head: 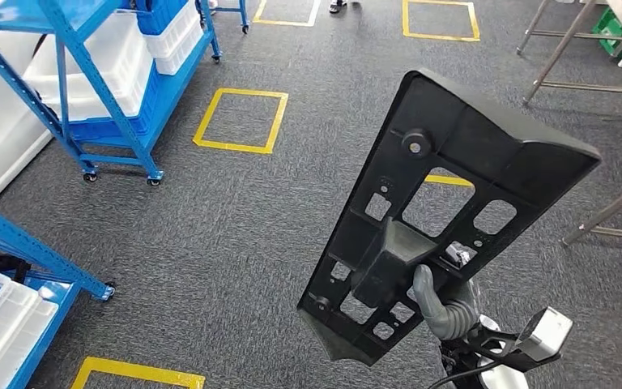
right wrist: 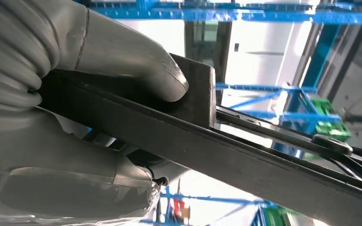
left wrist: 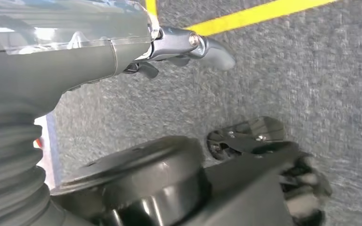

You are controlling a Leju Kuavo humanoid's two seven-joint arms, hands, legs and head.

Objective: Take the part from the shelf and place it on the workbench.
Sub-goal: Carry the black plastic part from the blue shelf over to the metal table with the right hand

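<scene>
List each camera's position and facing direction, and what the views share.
Head view: high on the body, looking down at grey carpet; right hand holds the flat black plastic part with cutouts.
Left wrist view: behind the left hand, facing carpet.
Right wrist view: behind the right hand, along the part toward blue metal shelving.
Shared: head and right wrist views show the part.

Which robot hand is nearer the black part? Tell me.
Right. The right robot hand grips the black part near its lower end, thumb pressed on it. The left robot hand hangs over the carpet, holding nothing, apart from the part.
</scene>
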